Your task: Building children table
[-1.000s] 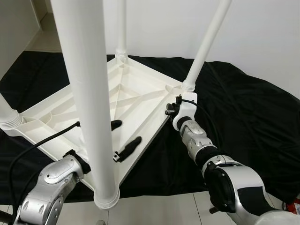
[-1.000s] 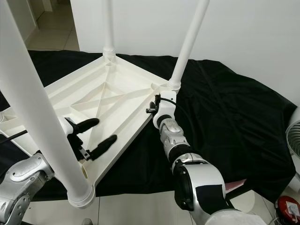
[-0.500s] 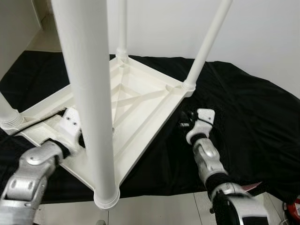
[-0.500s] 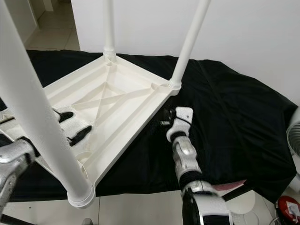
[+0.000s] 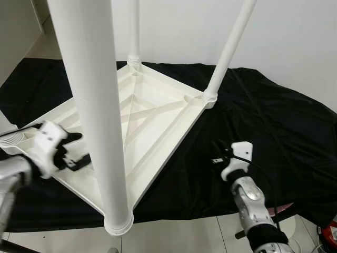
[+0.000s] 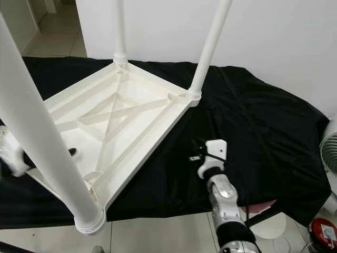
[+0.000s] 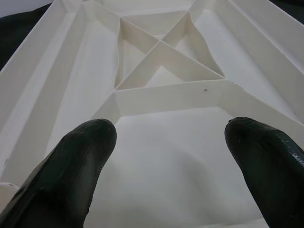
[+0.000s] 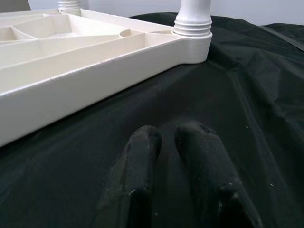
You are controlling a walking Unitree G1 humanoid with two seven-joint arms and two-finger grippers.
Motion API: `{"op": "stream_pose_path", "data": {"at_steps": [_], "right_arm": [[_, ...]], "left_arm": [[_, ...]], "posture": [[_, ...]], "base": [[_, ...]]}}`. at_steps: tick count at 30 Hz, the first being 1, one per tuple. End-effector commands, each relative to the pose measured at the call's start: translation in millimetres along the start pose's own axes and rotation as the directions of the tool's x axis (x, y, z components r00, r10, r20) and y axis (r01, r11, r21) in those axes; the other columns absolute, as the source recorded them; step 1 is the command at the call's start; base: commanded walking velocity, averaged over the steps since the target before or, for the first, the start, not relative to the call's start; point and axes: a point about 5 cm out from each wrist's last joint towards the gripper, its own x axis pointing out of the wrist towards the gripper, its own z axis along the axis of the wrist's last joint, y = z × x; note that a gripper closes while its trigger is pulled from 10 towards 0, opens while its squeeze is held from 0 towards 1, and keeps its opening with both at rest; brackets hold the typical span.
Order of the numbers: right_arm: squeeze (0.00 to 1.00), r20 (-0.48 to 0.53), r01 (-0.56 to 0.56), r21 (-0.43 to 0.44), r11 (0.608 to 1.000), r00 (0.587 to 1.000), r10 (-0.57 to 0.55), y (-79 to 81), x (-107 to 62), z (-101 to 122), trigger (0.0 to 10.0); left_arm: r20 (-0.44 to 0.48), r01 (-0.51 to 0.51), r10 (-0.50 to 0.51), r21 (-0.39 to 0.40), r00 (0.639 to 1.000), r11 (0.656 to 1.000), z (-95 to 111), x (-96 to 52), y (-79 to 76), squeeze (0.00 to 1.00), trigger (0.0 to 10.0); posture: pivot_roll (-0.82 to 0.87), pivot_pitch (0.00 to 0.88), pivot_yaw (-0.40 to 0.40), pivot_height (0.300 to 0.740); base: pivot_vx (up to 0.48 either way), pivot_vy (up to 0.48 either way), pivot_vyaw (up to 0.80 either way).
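Observation:
The white children's table [image 5: 158,110] lies upside down on a black cloth [image 5: 274,121], its legs pointing up. The near leg [image 5: 100,132] rises close in front of me, and another leg [image 5: 226,52] stands at the far right corner. My left gripper [image 7: 171,133] is open at the table's left corner, its black fingers [image 5: 75,137] spread over the ribbed underside with nothing between them. My right arm [image 5: 239,158] is over the cloth to the right of the table. Its gripper [image 8: 166,135] is shut and empty, low above the cloth, pointing toward the far right leg socket [image 8: 192,21].
A white wall runs behind the cloth. Pale floor tiles [image 5: 174,237] border the cloth's near edge. A fan [image 6: 329,153] and a red object [image 6: 322,232] sit at the right edge. A doorway opens at the far left.
My right arm has drawn back from the table. The right gripper left the far right leg corner and came toward me over the cloth. The left gripper moved from behind the near leg to the left corner.

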Motion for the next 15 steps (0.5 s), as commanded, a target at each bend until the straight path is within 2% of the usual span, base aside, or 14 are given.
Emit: {"op": "stream_pose_path", "data": {"at_steps": [1, 4, 6, 7, 10, 12, 15], "right_arm": [[0.00, -0.009, -0.002, -0.008, 1.000, 1.000, 0.002, -3.1, -2.6, -0.6, 10.0], [0.00, -0.012, -0.005, -0.009, 1.000, 1.000, 0.005, -3.4, -3.3, -0.2, 10.0], [0.00, -0.018, -0.020, -0.011, 1.000, 1.000, 0.019, -2.0, -3.6, 1.6, 10.0], [0.00, -0.018, -0.020, -0.011, 1.000, 1.000, 0.019, -2.0, -3.6, 1.6, 10.0], [0.00, -0.016, -0.030, -0.004, 1.000, 0.999, 0.030, 1.9, 0.5, 5.5, 10.0], [0.00, -0.016, -0.038, -0.004, 0.999, 0.999, 0.038, 4.2, 1.5, 6.6, 10.0], [0.00, -0.016, -0.052, -0.006, 0.999, 0.999, 0.052, 6.1, 2.1, 6.8, 10.0]], "left_arm": [[0.004, 0.141, -0.141, -0.018, 0.990, 0.990, -0.3, -4.0, -5.1, 0.00, 10.0], [0.017, 0.171, -0.171, -0.033, 0.985, 0.985, 1.7, -7.4, -4.8, 0.00, 10.0], [0.013, 0.251, -0.251, -0.042, 0.968, 0.967, 2.2, -10.8, -11.1, 0.00, 10.0], [0.013, 0.251, -0.251, -0.042, 0.968, 0.967, 2.2, -10.8, -11.1, 0.00, 10.0], [-0.027, 0.358, -0.359, -0.035, 0.933, 0.933, -4.8, -6.2, -30.6, 0.00, 10.0], [-0.023, 0.388, -0.389, -0.044, 0.921, 0.921, -5.4, -3.8, -35.2, 0.00, 10.0], [-0.070, 0.437, -0.438, -0.029, 0.896, 0.899, -9.0, -3.3, -41.8, 0.00, 10.0]], "posture": [[0.12, 0.087, -0.071, 0.740], [0.12, 0.084, -0.072, 0.740], [0.13, 0.078, -0.074, 0.740], [0.13, 0.078, -0.074, 0.740], [0.13, 0.071, -0.075, 0.740], [0.13, 0.065, -0.077, 0.740], [0.13, 0.062, -0.077, 0.740]], "base": [[0.000, 0.000, 0.00], [0.000, 0.000, 0.00], [0.000, 0.000, 0.00], [0.000, 0.000, 0.00], [0.000, 0.000, 0.00], [0.000, 0.000, 0.00], [0.000, 0.000, 0.00]]}}
